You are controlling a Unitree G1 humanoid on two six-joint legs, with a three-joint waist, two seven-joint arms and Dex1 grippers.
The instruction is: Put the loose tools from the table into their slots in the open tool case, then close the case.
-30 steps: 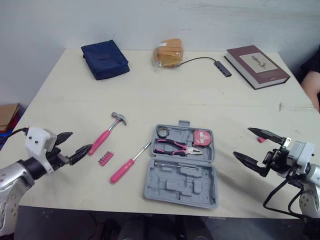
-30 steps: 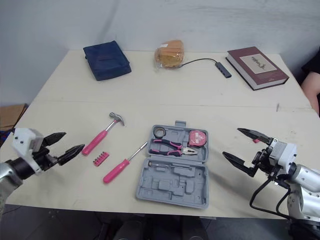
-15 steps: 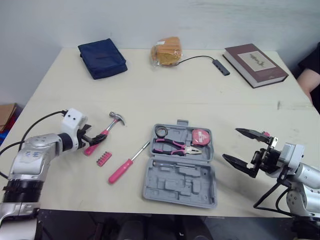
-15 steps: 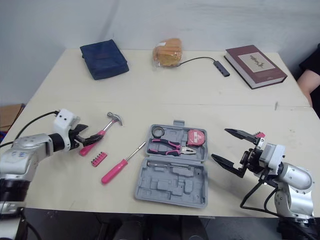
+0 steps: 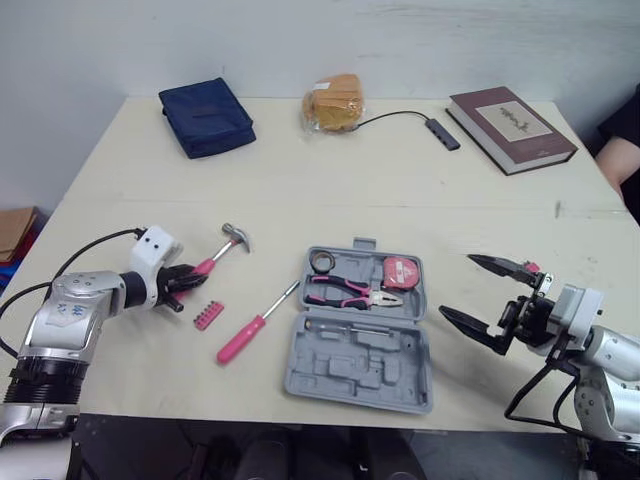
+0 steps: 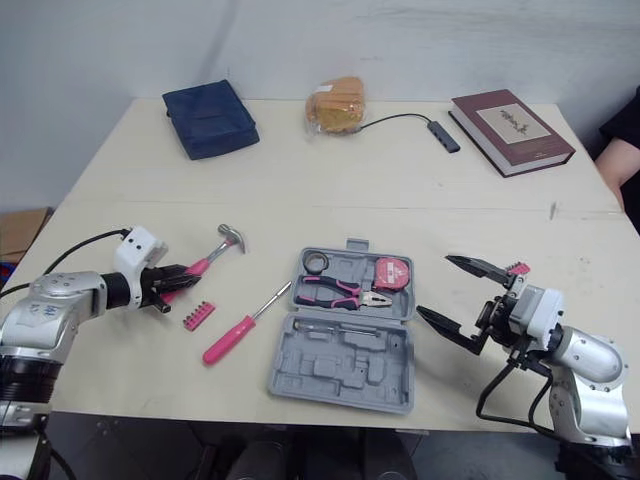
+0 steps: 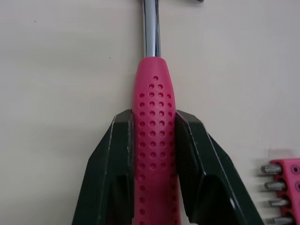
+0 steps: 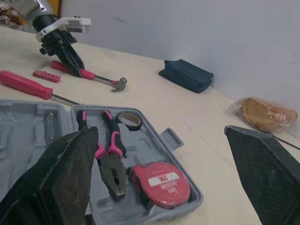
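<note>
- L gripper [image 7: 153, 118]: jaws clamped on the pink handle of the hammer [image 5: 222, 251]. Hammer lies flat on table [image 5: 400, 180], approx. 10 o'clock of case [image 5: 330, 372].
- Case open, near front edge. Far half holds pliers [image 5: 350, 292], tape measure [image 5: 402, 273] and tape roll [image 5: 322, 262].
- Screwdriver [image 5: 250, 332] at 9 o'clock of case, tip near its edge.
- Bit strip [image 5: 208, 316] further out at 9, just beside L gripper.
- R gripper [image 5: 456, 286]: jaws wide apart, at 3 o'clock of case.
</note>
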